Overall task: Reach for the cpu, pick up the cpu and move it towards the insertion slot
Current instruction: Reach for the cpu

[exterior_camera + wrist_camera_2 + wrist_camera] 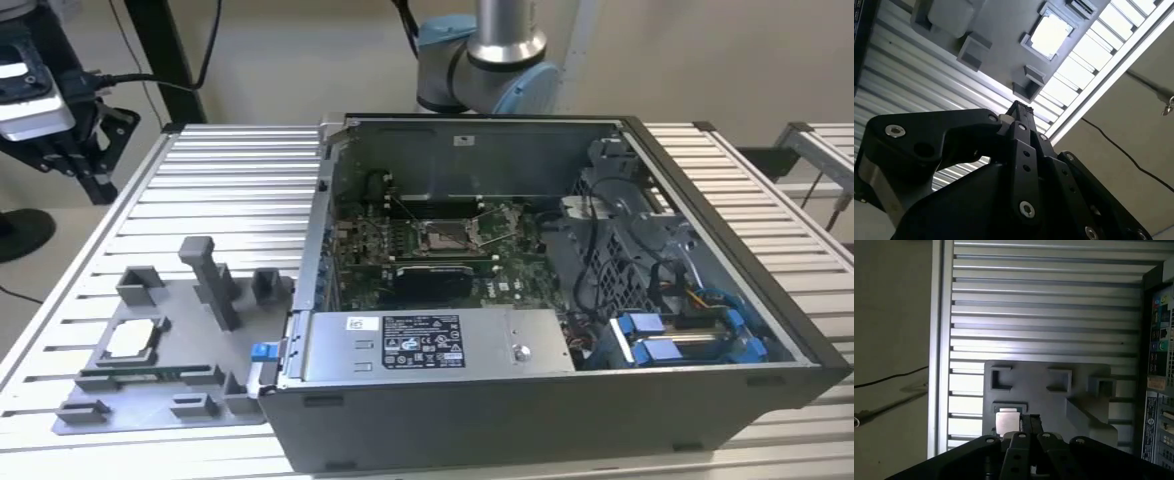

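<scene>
1. Step in hand: the reach. The cpu (130, 341) lies flat in a square recess of the tray (140, 395), untouched, so picking up and carrying have not begun.
2. Jaws: in both wrist views the gripper (1030, 418) has its two fingers pressed together with no gap to see between them. It holds nothing.
3. Cpu against the jaws: in the first wrist view the cpu (1005, 421) shows just to one side of the fingertips, not between them and not in line with them. In the second wrist view the cpu (1050, 34) sits well beyond the fingertips (1021, 106), with bare tray and a raised block between. I judge that the gripper hangs well above the tray, near the tray's edge that faces the table rim, and clear of the chip.
4. What the grasp calls for, as I judge it: the jaws parted wider than the chip, centred over the recess, squared to the chip's edges, and lowered straight so that the fingers clear the recess walls. The chip is thin and lies low in the recess, so there is little edge to grip.
5. The slot (447, 237) is off the tray, inside the case (534, 410) that stands just beside the tray. Its frame looks open, with a dark centre.
</scene>
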Robot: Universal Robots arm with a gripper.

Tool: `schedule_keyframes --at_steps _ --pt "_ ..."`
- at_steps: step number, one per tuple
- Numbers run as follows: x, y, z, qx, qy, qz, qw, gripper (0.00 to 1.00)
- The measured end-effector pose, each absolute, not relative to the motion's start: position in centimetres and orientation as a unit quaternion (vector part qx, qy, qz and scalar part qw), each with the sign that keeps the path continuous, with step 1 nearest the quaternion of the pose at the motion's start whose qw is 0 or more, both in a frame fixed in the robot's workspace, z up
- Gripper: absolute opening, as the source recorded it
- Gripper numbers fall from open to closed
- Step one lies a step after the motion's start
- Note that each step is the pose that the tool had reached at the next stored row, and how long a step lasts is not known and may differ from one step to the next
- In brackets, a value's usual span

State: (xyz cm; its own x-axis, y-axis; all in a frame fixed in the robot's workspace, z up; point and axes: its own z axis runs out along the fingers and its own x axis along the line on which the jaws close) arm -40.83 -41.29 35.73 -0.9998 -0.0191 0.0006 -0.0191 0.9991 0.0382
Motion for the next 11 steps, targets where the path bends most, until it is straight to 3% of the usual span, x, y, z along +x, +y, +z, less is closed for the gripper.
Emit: schedule_keyframes --at_steps 11 --pt "-41.2 -42.9 35.7 0.010 -1.000 -0.019 0.000 0.00"
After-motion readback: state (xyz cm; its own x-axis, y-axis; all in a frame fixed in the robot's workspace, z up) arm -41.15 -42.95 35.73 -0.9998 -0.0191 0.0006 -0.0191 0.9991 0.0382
